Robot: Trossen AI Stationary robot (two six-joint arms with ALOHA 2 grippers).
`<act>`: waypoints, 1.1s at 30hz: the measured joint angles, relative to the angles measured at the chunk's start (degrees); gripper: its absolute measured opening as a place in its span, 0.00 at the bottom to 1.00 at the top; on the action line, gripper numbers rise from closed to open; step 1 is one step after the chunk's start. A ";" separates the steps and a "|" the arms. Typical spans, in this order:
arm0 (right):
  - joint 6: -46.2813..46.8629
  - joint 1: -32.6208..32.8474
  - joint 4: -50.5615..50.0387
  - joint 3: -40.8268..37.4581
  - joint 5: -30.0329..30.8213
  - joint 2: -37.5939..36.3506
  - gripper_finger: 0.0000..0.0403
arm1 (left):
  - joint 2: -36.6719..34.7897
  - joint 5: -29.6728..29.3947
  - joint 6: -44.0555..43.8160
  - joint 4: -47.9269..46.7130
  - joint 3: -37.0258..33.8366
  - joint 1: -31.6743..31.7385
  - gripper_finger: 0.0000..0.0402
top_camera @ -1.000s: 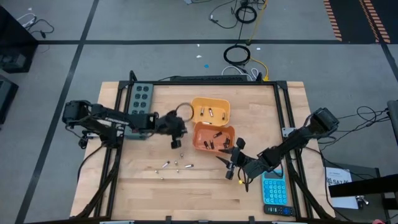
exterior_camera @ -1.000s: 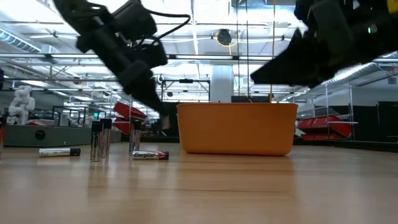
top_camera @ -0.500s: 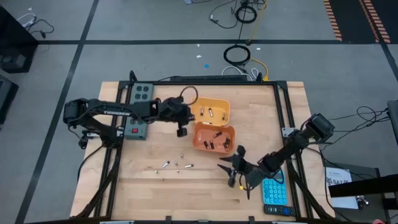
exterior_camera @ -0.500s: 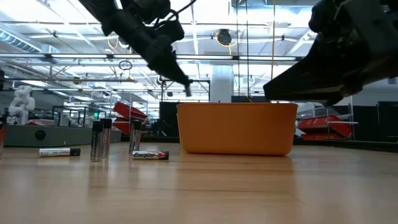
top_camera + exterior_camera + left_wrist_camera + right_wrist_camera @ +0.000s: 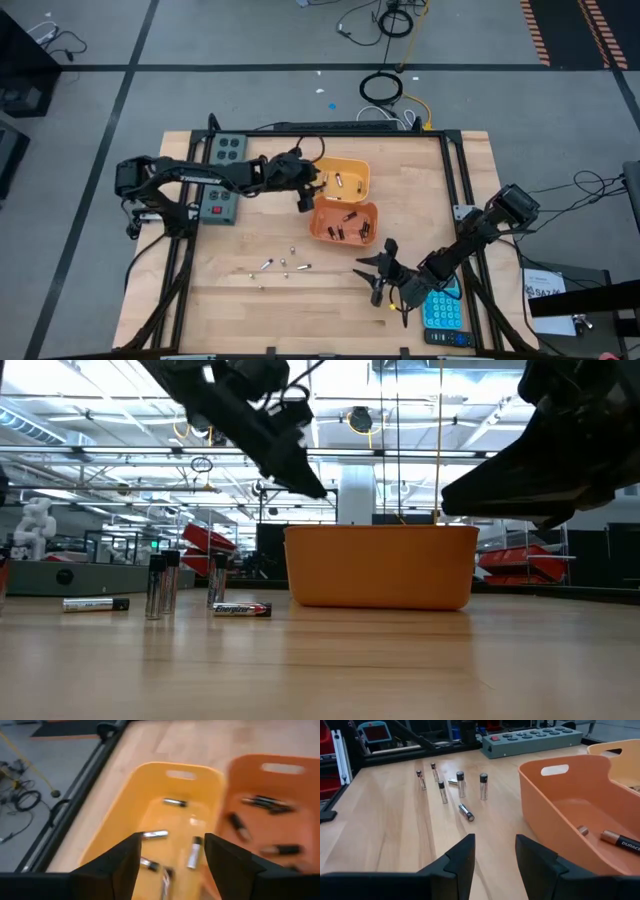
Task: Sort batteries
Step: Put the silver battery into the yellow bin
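Note:
My left gripper [image 5: 303,200] hangs open over the yellow bin [image 5: 340,178], near its left wall. In the left wrist view its fingers frame the bin floor, where several silvery batteries [image 5: 154,835] lie. One blurred battery [image 5: 165,881] shows low between the fingers; whether it falls or lies there I cannot tell. Dark batteries [image 5: 350,222] lie in the orange bin [image 5: 345,222]. Loose batteries [image 5: 280,265] stay on the wood, some upright [image 5: 461,784], two flat [image 5: 466,812]. My right gripper [image 5: 372,272] stands open and holds nothing, just to the near side of the orange bin.
A grey power strip [image 5: 222,175] lies at the far left, under the left arm. A blue calculator [image 5: 440,305] lies at the near right, beside the right arm. Bare wood spreads along the table's near edge.
My left gripper has risen from the table left of the orange bin. It has gone toward the far right, to above the yellow bin. My right gripper has drawn back a little toward the table's near edge.

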 joint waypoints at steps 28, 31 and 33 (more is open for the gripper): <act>-9.87 -5.81 2.37 0.02 -6.90 -0.04 0.33 | 5.25 -0.68 -35.42 -27.63 1.09 -26.48 0.51; -10.73 -6.10 3.07 0.00 -7.66 -0.04 0.33 | 6.61 -0.68 -35.68 -27.71 1.09 -26.44 0.51; -10.80 -6.08 3.05 0.00 -7.72 -0.04 0.33 | 7.43 -0.68 -35.68 -27.82 1.09 -26.37 0.51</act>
